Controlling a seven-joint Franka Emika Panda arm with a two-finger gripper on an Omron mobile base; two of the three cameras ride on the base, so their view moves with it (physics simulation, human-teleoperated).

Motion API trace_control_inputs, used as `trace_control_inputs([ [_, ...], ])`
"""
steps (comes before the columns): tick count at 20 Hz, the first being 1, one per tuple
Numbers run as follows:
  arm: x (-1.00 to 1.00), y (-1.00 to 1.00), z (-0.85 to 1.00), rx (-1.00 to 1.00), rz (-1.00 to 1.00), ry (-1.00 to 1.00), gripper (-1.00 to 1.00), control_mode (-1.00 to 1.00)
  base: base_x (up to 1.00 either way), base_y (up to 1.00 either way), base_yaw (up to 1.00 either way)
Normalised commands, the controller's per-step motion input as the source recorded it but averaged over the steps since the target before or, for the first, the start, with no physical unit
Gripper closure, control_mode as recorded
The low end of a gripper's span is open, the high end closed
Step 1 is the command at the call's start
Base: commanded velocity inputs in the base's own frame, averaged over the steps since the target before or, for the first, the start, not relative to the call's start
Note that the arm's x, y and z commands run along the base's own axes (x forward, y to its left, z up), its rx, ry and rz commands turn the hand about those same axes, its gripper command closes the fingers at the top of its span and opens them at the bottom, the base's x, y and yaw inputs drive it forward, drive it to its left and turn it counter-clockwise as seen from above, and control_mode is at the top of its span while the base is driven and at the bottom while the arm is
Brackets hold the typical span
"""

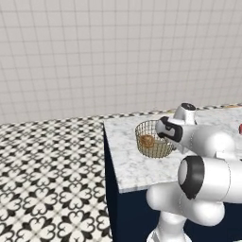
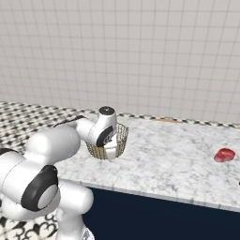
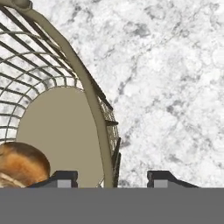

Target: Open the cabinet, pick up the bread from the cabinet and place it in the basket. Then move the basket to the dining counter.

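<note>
The brass wire basket (image 1: pixel 152 142) stands on the marble dining counter (image 1: pixel 137 165) near its left end. The golden-brown bread (image 1: pixel 147 141) lies inside it; in the hand view the bread (image 3: pixel 22 162) rests on the basket's solid bottom. My gripper (image 3: pixel 113 178) points down over the basket's rim (image 3: pixel 87 92) on the side nearest me. It is open, with one fingertip (image 3: pixel 65 178) inside the basket and the other outside, and neither touches the wire. From the right base view the hand (image 2: pixel 110 150) covers part of the basket (image 2: pixel 122 136). The cabinet is in view under the counter.
A small red object (image 2: pixel 225 154) lies on the counter (image 2: pixel 178 159) far to the right. The counter's left edge drops to a black-and-white patterned floor (image 1: pixel 47 179). A tiled wall (image 1: pixel 94 56) stands behind.
</note>
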Motion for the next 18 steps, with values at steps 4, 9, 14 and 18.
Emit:
trace_control_inputs([
  [4, -0.16, 0.0, 0.6, -0.01, 0.0, -0.03, -1.0, -1.0, 0.0, 0.0, 0.0],
  [9, -0.62, 0.0, 0.98, 0.0, 0.09, -0.2, -1.0, -1.0, 0.0, 0.0, 0.0],
  [14, -0.93, 0.4, 1.0, -0.12, 0.23, -0.15, -1.0, -1.0, 0.0, 0.0, 0.0],
  [18, -0.85, 0.75, 0.95, -0.28, 0.33, 0.0, -1.0, -1.0, 0.0, 0.0, 0.0],
])
